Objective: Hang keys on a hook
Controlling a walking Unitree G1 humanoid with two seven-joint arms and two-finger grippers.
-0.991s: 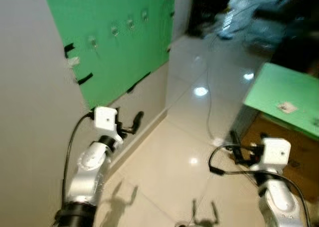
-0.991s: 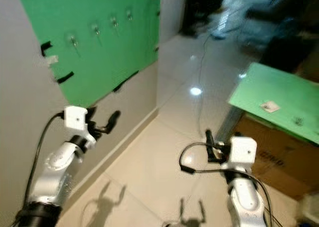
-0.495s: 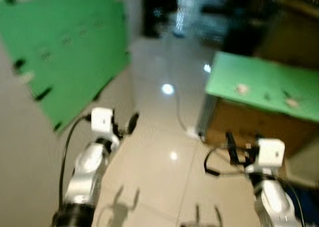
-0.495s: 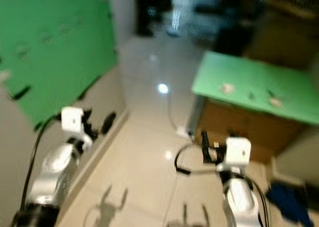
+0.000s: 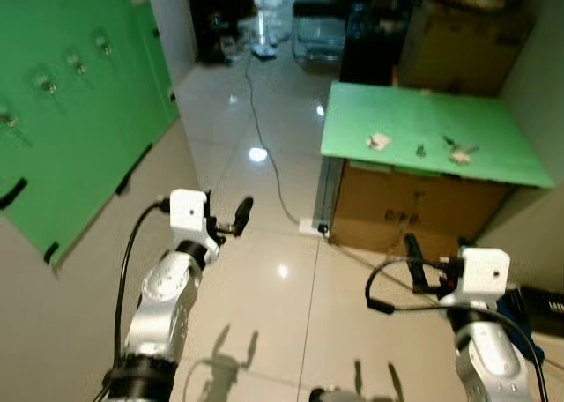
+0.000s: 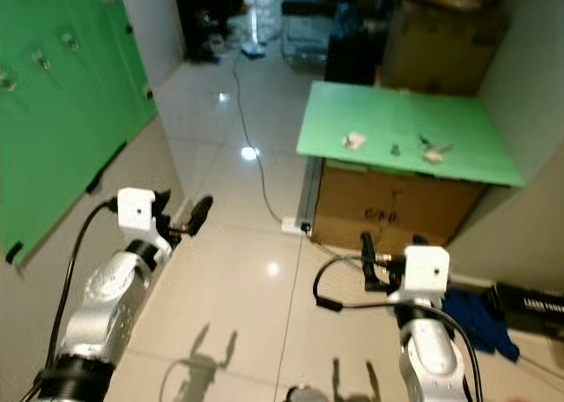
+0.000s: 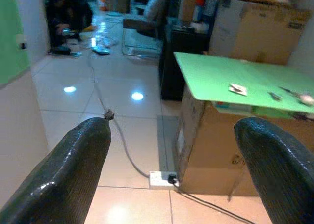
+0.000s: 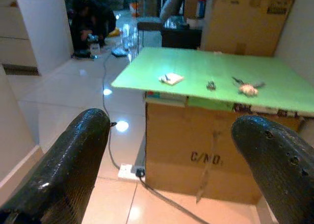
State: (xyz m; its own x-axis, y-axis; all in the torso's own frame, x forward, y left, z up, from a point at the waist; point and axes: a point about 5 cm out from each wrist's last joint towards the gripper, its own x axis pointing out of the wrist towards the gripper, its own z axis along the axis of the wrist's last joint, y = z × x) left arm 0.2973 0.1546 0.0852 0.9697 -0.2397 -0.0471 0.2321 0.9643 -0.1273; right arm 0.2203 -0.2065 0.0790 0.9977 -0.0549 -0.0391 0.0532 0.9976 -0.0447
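1. Since a second ago my head camera has swung right: the green board [image 5: 70, 111] with its hooks [image 5: 46, 85] has slid to my left edge, and the green table [image 5: 423, 133] now sits ahead, small keys-like objects [image 5: 454, 151] lying on it.
2. Left wrist view: my left gripper [image 7: 171, 170] is spread wide, holding nothing, facing the table across open floor.
3. Right wrist view: my right gripper [image 8: 169, 160] is likewise wide apart and empty; three small items lie on the tabletop.
4. Risk, as I judge it: the floor cable [image 5: 264, 146] could snag my feet while approaching.
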